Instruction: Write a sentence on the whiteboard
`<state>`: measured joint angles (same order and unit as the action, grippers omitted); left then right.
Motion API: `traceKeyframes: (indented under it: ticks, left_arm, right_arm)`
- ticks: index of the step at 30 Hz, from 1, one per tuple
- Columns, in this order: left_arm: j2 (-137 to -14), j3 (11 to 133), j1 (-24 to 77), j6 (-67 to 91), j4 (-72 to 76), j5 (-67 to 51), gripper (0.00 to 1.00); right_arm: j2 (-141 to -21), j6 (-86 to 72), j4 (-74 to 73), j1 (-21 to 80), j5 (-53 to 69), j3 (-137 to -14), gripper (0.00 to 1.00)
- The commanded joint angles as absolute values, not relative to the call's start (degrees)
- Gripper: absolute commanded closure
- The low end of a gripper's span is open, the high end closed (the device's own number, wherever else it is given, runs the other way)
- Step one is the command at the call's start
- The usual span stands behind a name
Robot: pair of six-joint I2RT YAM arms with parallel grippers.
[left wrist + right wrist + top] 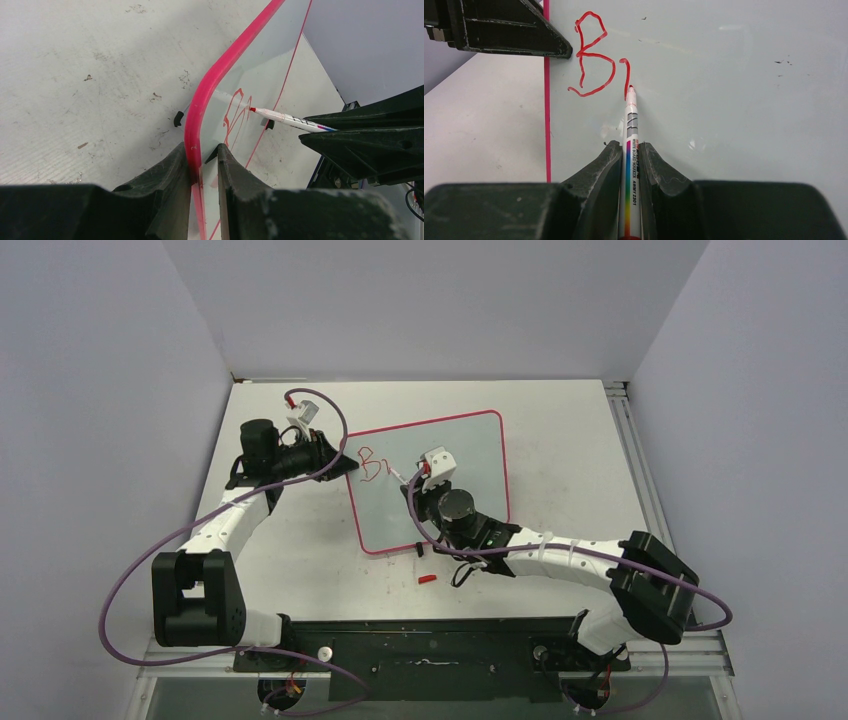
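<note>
The whiteboard [455,475] is held up off the table, glossy white with a pink-red frame [210,87]. My left gripper [338,462] is shut on its left edge [192,165]. My right gripper [418,478] is shut on a white marker with a rainbow stripe [630,165]. The marker's red tip [630,91] touches the board face [724,90]. The sentence [594,55] reads only a red "B" and the stroke of one more letter, near the board's upper left corner; it also shows in the top view [372,466] and the left wrist view [235,112].
A red marker cap [428,580] lies on the table just below the board's front edge. White walls close in the table at the back and both sides. A metal rail [635,455] runs along the right edge.
</note>
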<state>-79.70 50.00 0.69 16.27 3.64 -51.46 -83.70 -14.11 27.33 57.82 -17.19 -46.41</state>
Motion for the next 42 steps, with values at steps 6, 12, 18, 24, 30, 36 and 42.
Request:
traceKeyframes:
  ticks: [6,12,18,24,30,36,42]
  left_arm:
    - [-78.4,51.8,1.5,14.9,4.2,-51.6,0.84]
    - [-78.3,51.7,1.5,14.9,4.3,-51.7,0.84]
    - [-78.2,51.7,1.5,14.9,4.3,-51.7,0.84]
    - [-78.1,51.6,1.5,14.9,4.3,-51.7,0.84]
    - [-78.1,51.7,1.5,14.9,4.2,-51.7,0.84]
    - [-78.1,51.6,1.5,14.9,4.3,-51.8,0.84]
    - [-78.1,51.7,1.5,14.9,4.3,-51.7,0.84]
  right_arm:
    - [-83.7,-13.3,31.3,57.4,-20.1,-48.7,0.95]
    - [-82.7,-13.9,30.9,57.2,-21.4,-47.3,0.95]
    - [-82.1,-14.4,30.6,57.2,-21.7,-46.4,0.95]
    - [-81.6,-14.9,30.4,57.3,-21.9,-45.8,0.95]
    - [-81.3,-15.4,30.2,57.4,-22.1,-45.1,0.95]
    - [-80.3,-14.6,30.5,57.8,-20.5,-45.5,0.95]
    - [-77.7,-13.9,31.1,58.4,-20.1,-45.4,0.95]
